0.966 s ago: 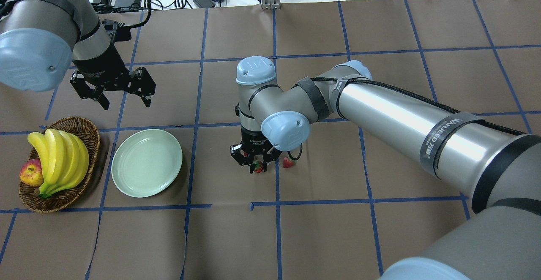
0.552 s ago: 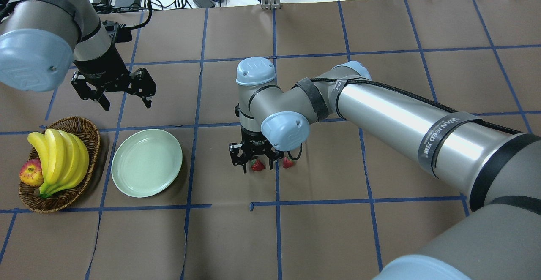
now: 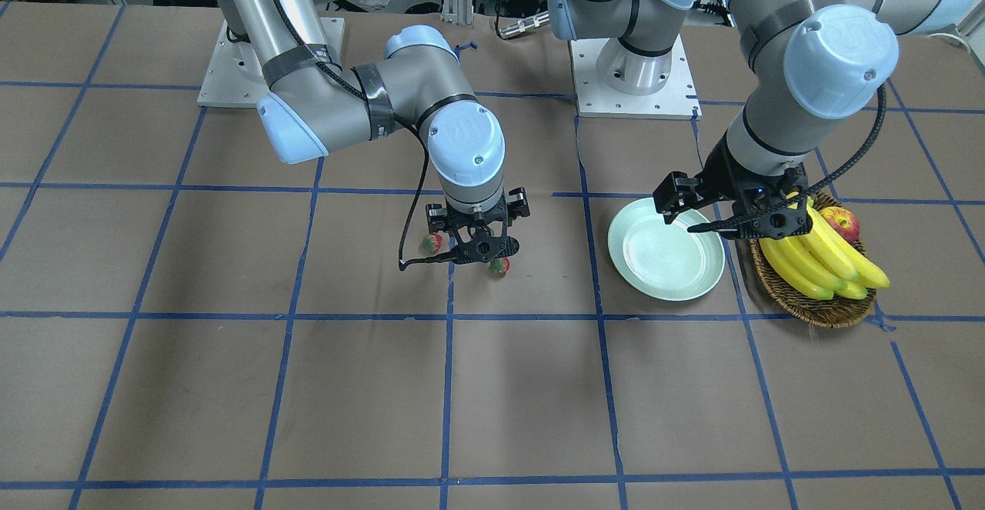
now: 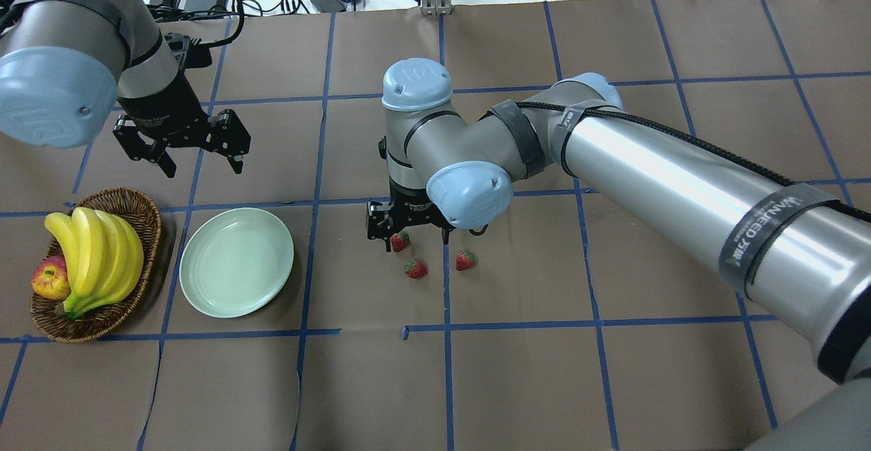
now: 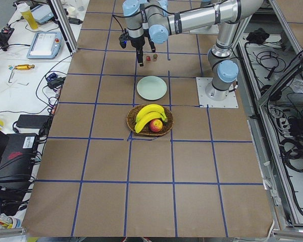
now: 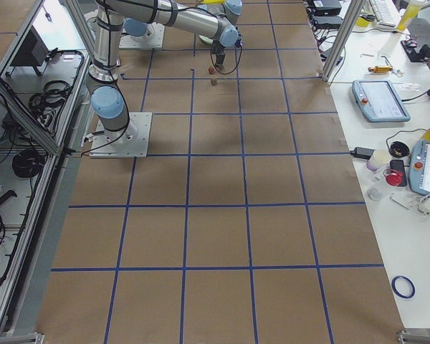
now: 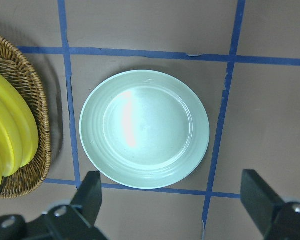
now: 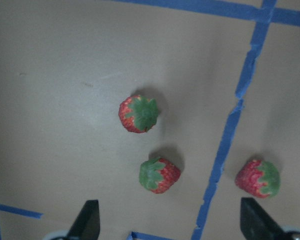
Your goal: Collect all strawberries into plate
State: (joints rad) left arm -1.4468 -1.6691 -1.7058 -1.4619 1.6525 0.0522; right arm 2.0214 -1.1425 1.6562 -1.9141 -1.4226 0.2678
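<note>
A round, pale green shiny plate sits on the brown paper counter. Three small red strawberries with green leafy tops lie on the counter, well off to the robot's right of the plate, each a little apart. The right end effector hangs just above them, spread wide and holding nothing. The left end effector hangs in the air near the plate, also wide and empty. A brown woven basket of yellow bananas sits just beside the plate.

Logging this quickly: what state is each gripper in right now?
Left gripper: open, holding nothing.
Right gripper: open, holding nothing; the strawberries lie below it.
</note>
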